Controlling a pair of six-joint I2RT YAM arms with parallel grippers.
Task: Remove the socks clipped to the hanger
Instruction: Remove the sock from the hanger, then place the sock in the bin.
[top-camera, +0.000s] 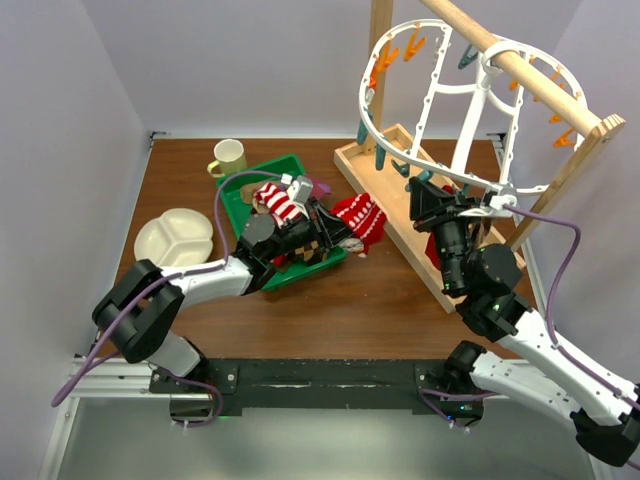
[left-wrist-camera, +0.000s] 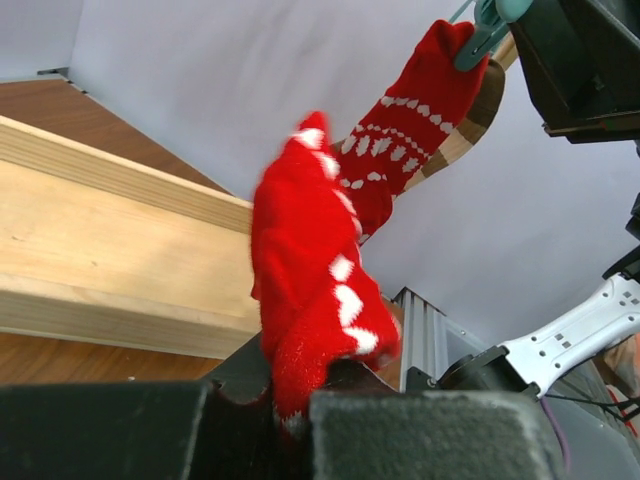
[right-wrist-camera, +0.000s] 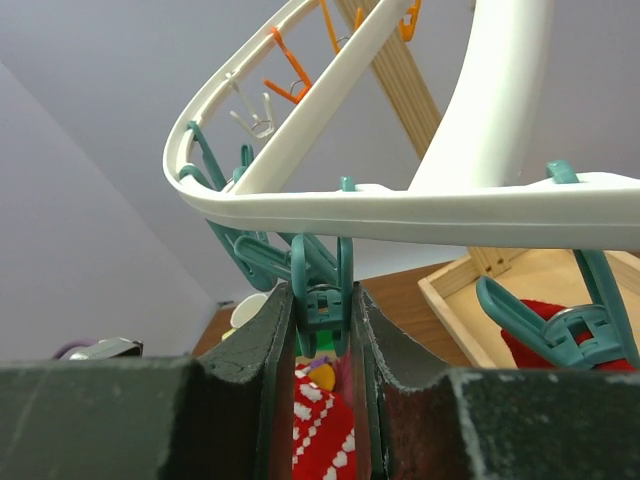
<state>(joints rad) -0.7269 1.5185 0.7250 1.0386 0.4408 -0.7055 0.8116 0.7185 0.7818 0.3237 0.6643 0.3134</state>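
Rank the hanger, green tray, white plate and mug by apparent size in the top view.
Largest to smallest:
hanger
green tray
white plate
mug
The hanger sits nearer the camera, inflating it.

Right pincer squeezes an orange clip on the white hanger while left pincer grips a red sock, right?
No: the clip in the right pincer is teal, not orange, as the right wrist view shows; the left pincer grips a red sock.

Red sock (left-wrist-camera: 315, 290): lower end hidden between the left fingers (left-wrist-camera: 120, 435).
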